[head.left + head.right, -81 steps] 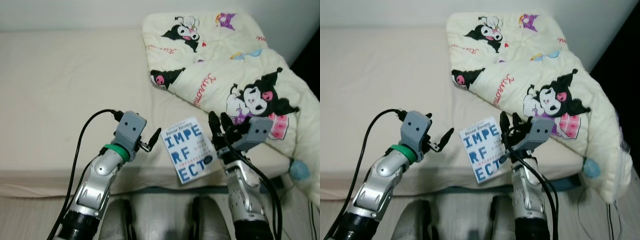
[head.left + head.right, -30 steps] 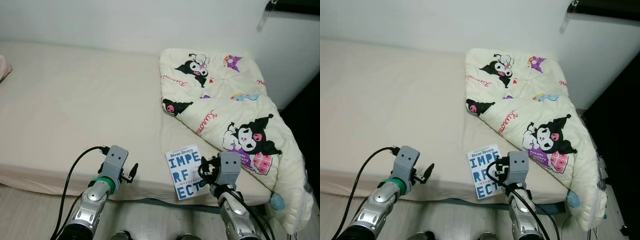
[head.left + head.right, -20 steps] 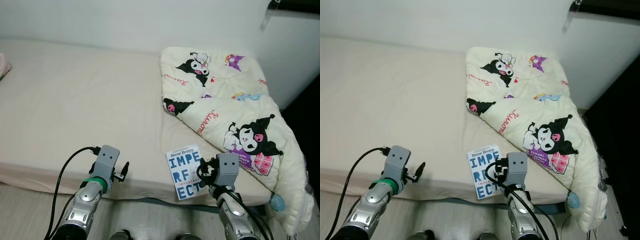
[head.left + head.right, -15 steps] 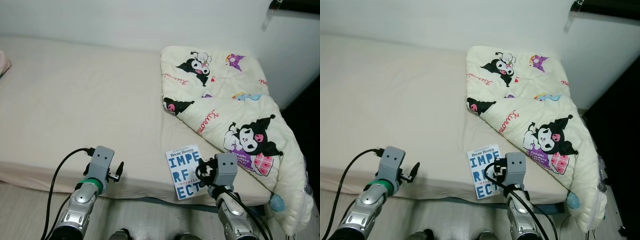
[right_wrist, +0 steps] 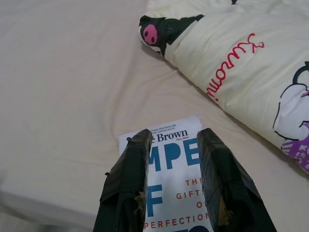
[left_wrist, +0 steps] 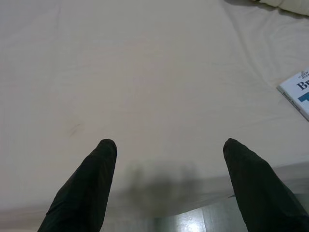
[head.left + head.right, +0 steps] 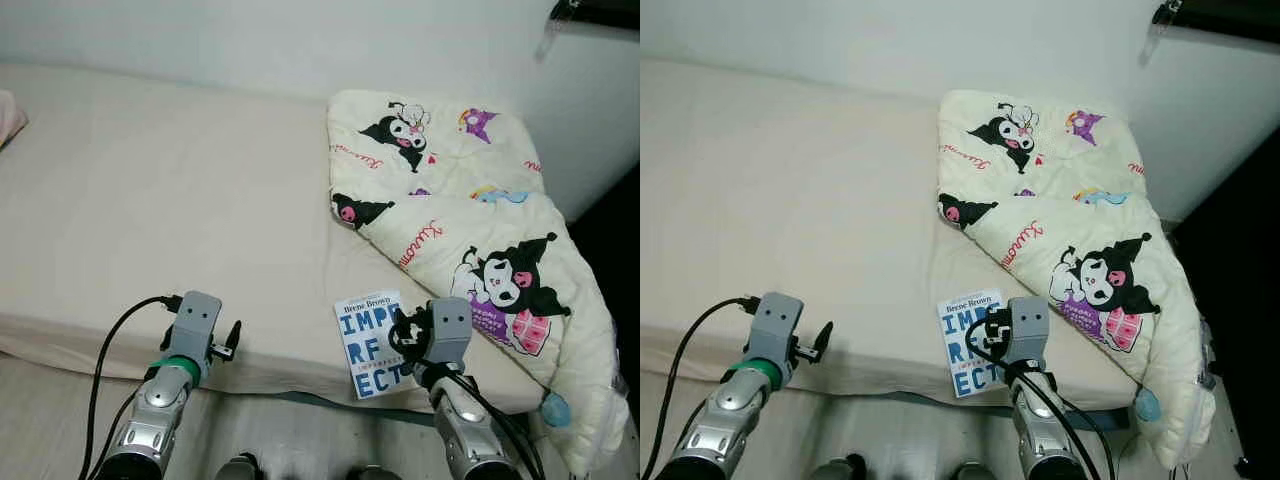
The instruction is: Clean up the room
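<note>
A white paperback book (image 7: 368, 344) with big blue letters lies tilted at the front edge of the beige bed (image 7: 150, 200), its lower end slightly past the edge. My right gripper (image 5: 175, 133) hovers over the cover with its fingers a little apart. The printed title shows between them, and nothing is clamped. My left gripper (image 6: 169, 142) is open wide over bare sheet near the front edge, left of the book. A cream cartoon-print blanket (image 7: 470, 200) lies folded on the bed's right side, its edge just beyond the book.
The blanket droops over the bed's right corner, where a blue pompom (image 7: 556, 408) hangs. A dark gap (image 7: 612, 230) runs beside the white wall on the right. Something pink (image 7: 8, 112) peeks in at the far left. Pale floor lies below the bed edge.
The camera has risen and pulled back, so more of the bed shows. My left gripper has drifted left toward the front edge. The right gripper now overlaps the book's right side.
</note>
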Robot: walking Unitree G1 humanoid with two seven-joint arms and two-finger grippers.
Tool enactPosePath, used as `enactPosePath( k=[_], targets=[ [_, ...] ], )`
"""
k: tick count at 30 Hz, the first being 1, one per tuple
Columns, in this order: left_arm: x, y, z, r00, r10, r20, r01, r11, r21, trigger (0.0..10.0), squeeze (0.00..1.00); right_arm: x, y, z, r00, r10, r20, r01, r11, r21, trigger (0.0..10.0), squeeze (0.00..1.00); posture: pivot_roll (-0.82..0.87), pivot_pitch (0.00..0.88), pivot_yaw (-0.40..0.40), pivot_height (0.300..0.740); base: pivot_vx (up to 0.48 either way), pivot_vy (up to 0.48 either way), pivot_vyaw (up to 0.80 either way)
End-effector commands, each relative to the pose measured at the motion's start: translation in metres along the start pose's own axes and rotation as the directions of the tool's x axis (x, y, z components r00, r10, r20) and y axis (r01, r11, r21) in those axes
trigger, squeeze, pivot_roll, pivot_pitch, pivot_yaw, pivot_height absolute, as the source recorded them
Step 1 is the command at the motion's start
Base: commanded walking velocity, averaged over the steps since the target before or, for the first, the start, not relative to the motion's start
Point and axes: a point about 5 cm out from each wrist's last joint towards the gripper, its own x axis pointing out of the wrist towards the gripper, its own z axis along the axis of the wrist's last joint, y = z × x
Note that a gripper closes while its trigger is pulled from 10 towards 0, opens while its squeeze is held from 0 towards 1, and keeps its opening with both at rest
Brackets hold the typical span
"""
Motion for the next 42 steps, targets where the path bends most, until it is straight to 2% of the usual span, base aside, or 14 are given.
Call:
enactPosePath(
  k=[1, 10, 27, 42],
  targets=[
    [-0.002, -0.005, -0.008, 1.0, -0.008, -0.025, 0.007, 1.0, -0.014, 10.0, 0.0, -0.004, -0.005, -0.006, 1.0, -0.014, -0.021, 0.014, 1.0, -0.004, 10.0, 0.0, 0.05, 0.131, -0.018, 0.74, 0.0, 0.0, 0.0],
    [-0.004, -0.007, -0.01, 1.0, 0.005, -0.029, -0.006, 1.0, -0.027, 10.0, 0.0, -0.006, -0.008, -0.009, 0.999, -0.005, -0.036, 0.004, 1.0, -0.021, 10.0, 0.0, 0.07, 0.125, -0.027, 0.74, 0.0, 0.0, 0.0],
    [-0.006, -0.02, -0.014, 0.998, -0.046, -0.031, 0.045, 0.999, -0.013, 10.0, 0.0, 0.0, -0.007, -0.004, 1.0, -0.003, -0.021, 0.002, 1.0, -0.026, 10.0, 0.0, 0.05, 0.118, -0.03, 0.74, 0.0, 0.0, 0.0],
    [-0.003, -0.021, -0.012, 0.998, -0.061, -0.03, 0.061, 0.998, -0.001, 10.0, 0.0, -0.001, -0.008, -0.006, 1.0, -0.01, -0.026, 0.01, 1.0, -0.027, 10.0, 0.0, 0.05, 0.117, -0.022, 0.74, 0.0, 0.0, 0.0]
  ],
)
